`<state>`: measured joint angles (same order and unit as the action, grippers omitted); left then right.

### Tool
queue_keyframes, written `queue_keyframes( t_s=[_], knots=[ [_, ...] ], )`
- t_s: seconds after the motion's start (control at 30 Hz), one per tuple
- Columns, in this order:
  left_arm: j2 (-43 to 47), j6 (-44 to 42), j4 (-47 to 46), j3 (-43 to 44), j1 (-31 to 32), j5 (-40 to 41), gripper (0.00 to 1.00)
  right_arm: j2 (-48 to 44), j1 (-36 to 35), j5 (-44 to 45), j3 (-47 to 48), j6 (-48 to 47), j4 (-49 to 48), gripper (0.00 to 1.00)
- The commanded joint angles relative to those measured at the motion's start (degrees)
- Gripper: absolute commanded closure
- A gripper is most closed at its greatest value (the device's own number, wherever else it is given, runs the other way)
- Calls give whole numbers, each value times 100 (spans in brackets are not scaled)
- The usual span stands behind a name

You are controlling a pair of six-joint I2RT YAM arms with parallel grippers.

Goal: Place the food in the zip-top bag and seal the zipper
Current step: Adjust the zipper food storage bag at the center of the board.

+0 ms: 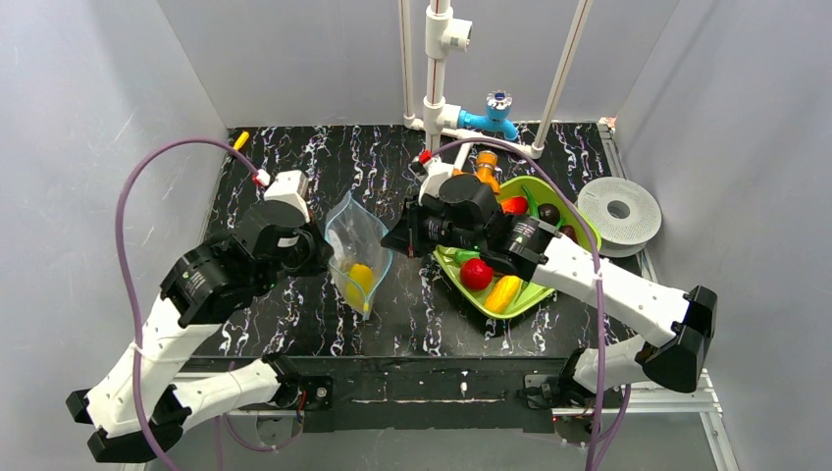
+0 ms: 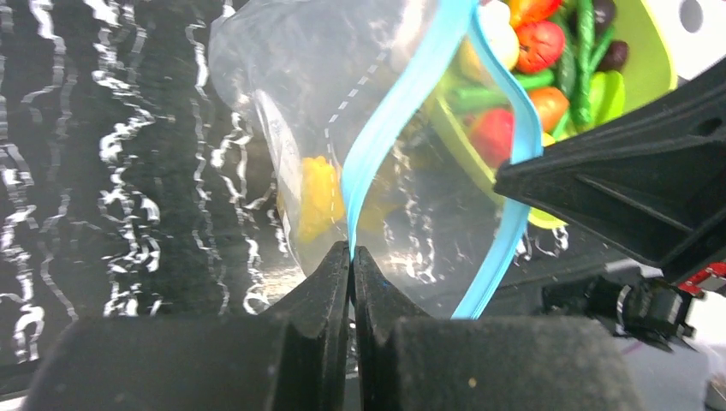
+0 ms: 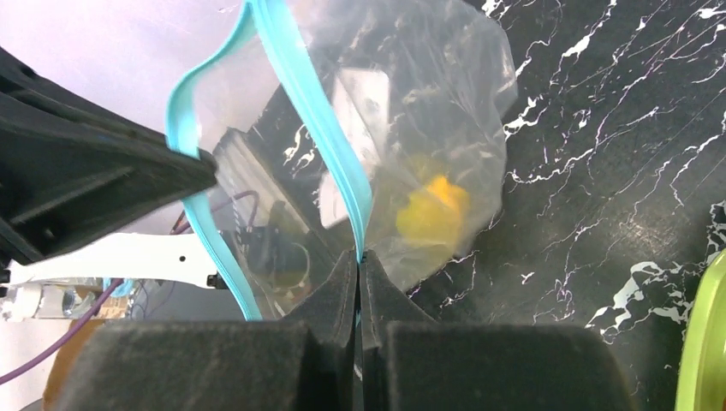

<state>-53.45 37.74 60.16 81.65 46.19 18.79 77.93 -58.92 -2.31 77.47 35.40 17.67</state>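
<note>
zipper (image 2: 402, 116) pinched by left end effector (image 2: 351, 257) and right end effector (image 3: 360, 261).

I saw the table (image 1: 294, 329) black, veined with white marbling. The zip-top bag (image 1: 353, 231) was clear, its zipper (image 2: 402, 111) light blue, with a small white label (image 3: 360, 107) and a yellow piece of food (image 1: 361, 282) showing through. At the bag's 3 o'clock the tray (image 1: 536, 293) was lime green, carrying a red fruit (image 1: 476, 273), a yellow-orange fruit (image 1: 503, 292) and a dark brown fruit (image 1: 549, 213). At 2 o'clock lay a pale grey disc (image 1: 618, 210), and at 1 o'clock a blue valve (image 1: 494, 116). The left arm (image 1: 157, 343) and right arm (image 1: 618, 289) were white and black, with purple cables (image 1: 123, 226).
</note>
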Motion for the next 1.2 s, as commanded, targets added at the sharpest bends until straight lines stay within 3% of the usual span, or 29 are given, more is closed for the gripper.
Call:
queue_keyframes(
  t_s=[0.0,0.13,0.23,0.47,0.57,0.67,1.17],
  knots=[
    [-73,-110,778,223,-21,857,100,-94,-24,47,-361,-217,-550,99],
    [278,534,-385,-1088,-31,-157,100,-181,-24,-189,-1342,74,-1523,99],
    [158,829,-676,-1610,-26,-444,100,-75,-24,-137,-1409,138,-1392,99],
    [-392,182,-596,-1419,-17,-599,100,-88,-30,-146,-1134,-91,-976,99],
    [-388,-45,-571,-1449,-28,-385,82,-202,-45,-96,-1276,-54,-1231,99],
    [-359,-140,-575,-1441,-18,-459,73,-223,-45,-119,-1206,14,-1151,99],
    [-569,-357,-917,-1453,-21,-291,64,-145,-120,-298,-1134,69,-1213,99]
  ],
)
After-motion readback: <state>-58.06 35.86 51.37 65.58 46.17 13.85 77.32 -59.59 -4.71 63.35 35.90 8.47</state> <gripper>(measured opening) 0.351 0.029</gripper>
